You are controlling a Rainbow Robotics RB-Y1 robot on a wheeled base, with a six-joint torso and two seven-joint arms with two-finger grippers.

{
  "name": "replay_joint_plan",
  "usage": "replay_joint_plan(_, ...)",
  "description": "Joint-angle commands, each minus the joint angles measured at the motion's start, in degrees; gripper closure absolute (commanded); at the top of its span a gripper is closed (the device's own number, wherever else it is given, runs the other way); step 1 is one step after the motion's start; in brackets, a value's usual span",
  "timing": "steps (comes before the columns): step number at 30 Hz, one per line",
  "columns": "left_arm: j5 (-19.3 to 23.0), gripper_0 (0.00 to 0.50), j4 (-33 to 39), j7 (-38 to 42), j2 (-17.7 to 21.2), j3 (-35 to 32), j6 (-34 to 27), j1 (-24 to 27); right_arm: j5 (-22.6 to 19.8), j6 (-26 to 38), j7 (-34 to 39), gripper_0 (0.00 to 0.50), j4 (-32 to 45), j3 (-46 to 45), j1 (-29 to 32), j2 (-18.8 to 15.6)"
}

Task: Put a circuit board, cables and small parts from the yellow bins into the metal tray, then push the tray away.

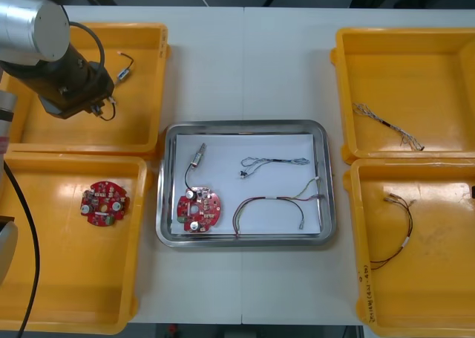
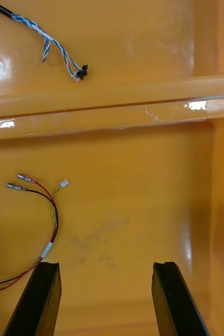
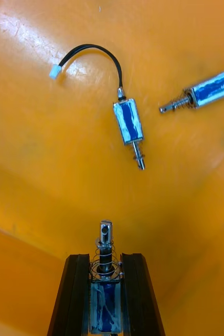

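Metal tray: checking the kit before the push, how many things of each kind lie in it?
Circuit board: 1
Small metal part: 1
Blue and white cable: 1
Red and yellow cable: 1
Total in metal tray: 4
Left gripper holds another small part above a yellow bin.

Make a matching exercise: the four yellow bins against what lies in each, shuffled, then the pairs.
1. far left yellow plastic bin
2. near left yellow plastic bin
3. far right yellow plastic bin
4. near right yellow plastic bin

a. red and yellow cable
b. small metal parts
c. round red circuit board
d. twisted blue and white cable

Pairs: 1-b, 2-c, 3-d, 4-a.
Left pincer grips one such part over bin 1; right pincer hangs open over bin 4.
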State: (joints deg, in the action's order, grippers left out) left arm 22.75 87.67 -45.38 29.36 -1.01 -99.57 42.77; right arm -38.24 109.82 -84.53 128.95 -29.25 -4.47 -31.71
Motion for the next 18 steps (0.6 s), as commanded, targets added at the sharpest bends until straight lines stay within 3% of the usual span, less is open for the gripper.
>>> replay_joint_plan(1,-0.3,0.5,6.5,-1.2,2.2,-1.2,-5.7,-0.3,-0.5,0.2,1.8,0.0,1.8,0.2,1.0,0.7)
replay_joint_plan(4,0.0,0.499,9.0,-3.9,2.1,-1.1,-10.4,0.4,-0.5,0.2,1.9,0.0,1.8,0.2,1.0,0.7)
replay_joint_plan(11,5.3,0.5,12.3,-3.8,2.0,1.9,-10.4,3.6,-0.8,0.2,1.9,0.0,1.8,0.0,0.9,0.7)
replay_joint_plan(18,7.7,0.5,12.2,-3.3,-0.4,7.0,-10.4,7.1,-0.9,0.2,1.8,0.0,1.8,0.0,1.0,0.6)
